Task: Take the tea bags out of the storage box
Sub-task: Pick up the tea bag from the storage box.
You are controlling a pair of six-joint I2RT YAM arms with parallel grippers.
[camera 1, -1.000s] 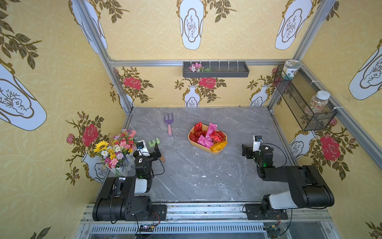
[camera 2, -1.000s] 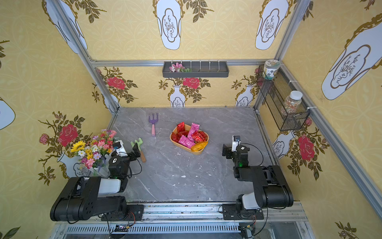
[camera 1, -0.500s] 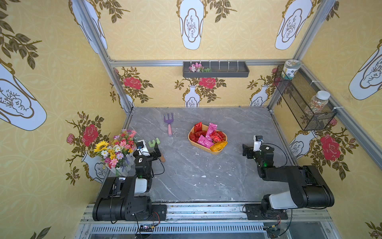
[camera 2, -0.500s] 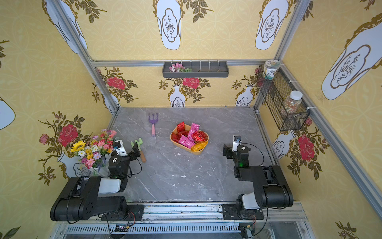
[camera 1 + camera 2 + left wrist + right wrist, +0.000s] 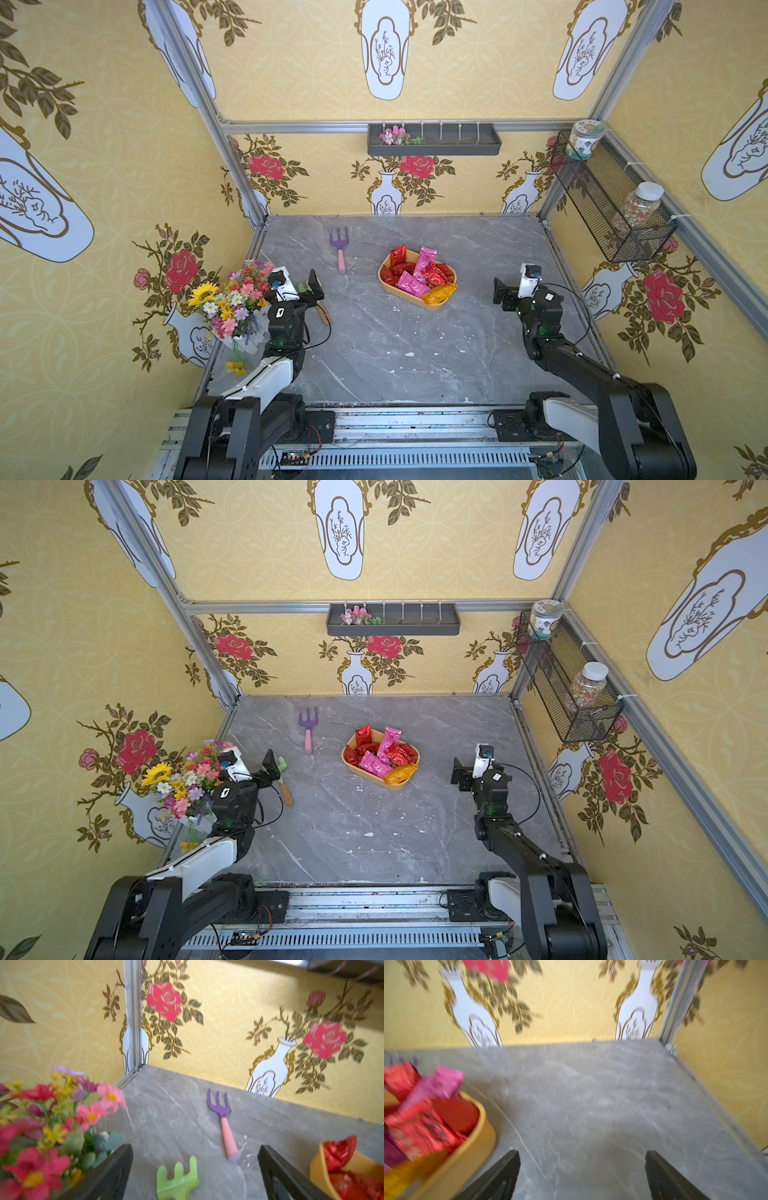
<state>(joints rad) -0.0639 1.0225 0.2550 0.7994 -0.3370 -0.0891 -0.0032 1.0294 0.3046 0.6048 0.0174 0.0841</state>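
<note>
Two grippers, entered first: left gripper (image 5: 297,286) at lower left and right gripper (image 5: 513,291) at lower right of both top views. Each has its jaws spread wide on nothing and has risen from where it was a second ago, and we note motion blur in the right wrist view. Next entry, farther up at frame centre: storage box (image 5: 432,306) on the table (image 5: 374,353), tea bags (image 5: 415,276) heaped inside as before, so we judge the first reach only beginning.

A robot test booth, dressed homelike, is shown. Floral wallpaper (image 5: 299,62) is mounted on aluminium framing (image 5: 299,126).
</note>
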